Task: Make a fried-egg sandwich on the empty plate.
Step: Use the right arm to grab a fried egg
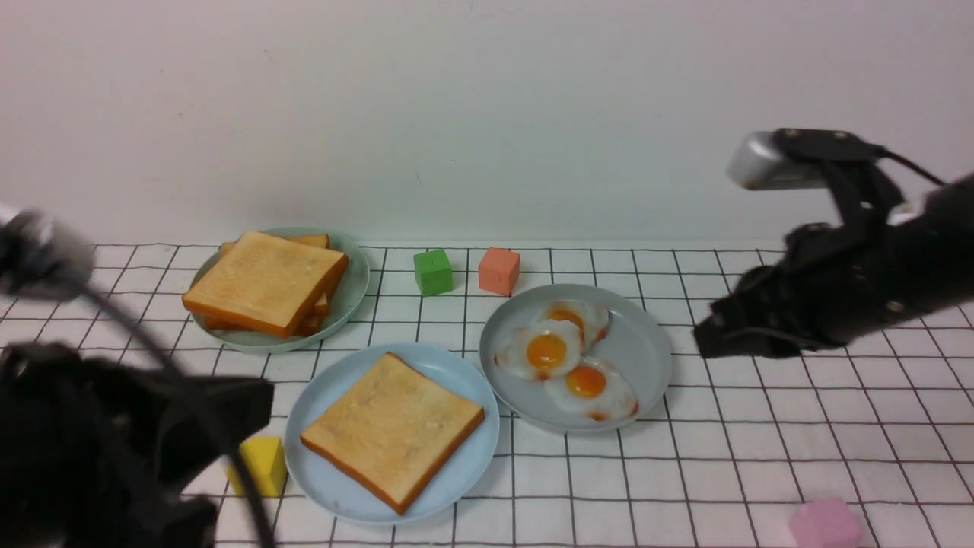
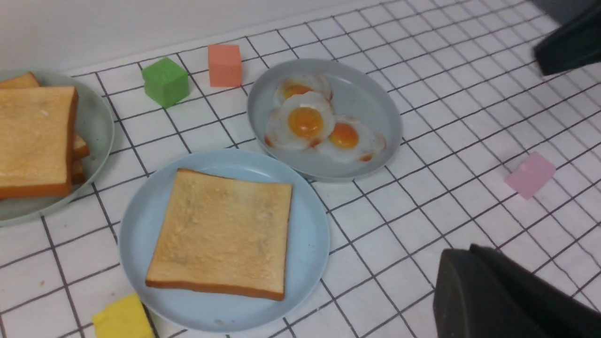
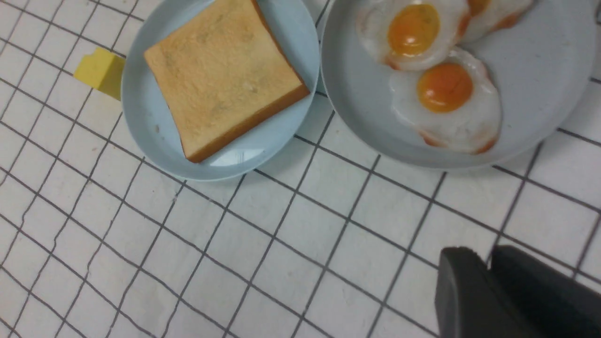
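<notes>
One toast slice (image 1: 392,430) lies flat and alone on the sky-blue plate (image 1: 323,403), which sits on the table (image 1: 761,457) just ahead of the left hand (image 1: 259,407), on the side toward the right hand (image 1: 708,342). The left hand is closed with nothing between its fingers (image 2: 469,291). A yellow cube (image 1: 262,464) lies just beside its tip, close against the plate's rim. Three fried eggs (image 1: 546,352) overlap on the grey-blue plate (image 1: 643,358), which lies between the two hands, nearer the right one and just beside the sky-blue plate. The right hand hangs above the table just outside that plate's rim, pointing toward the eggs and holding nothing. Its fingers (image 3: 462,291) stand close together, slightly parted. Farther out from the left hand, a pile of toast (image 1: 265,283) fills the pale green plate (image 1: 356,285). A green cube (image 1: 433,272) and a salmon cube (image 1: 499,270) stand side by side beyond the egg plate. A pink cube (image 1: 825,524) lies nearer the robot than the right hand.
</notes>
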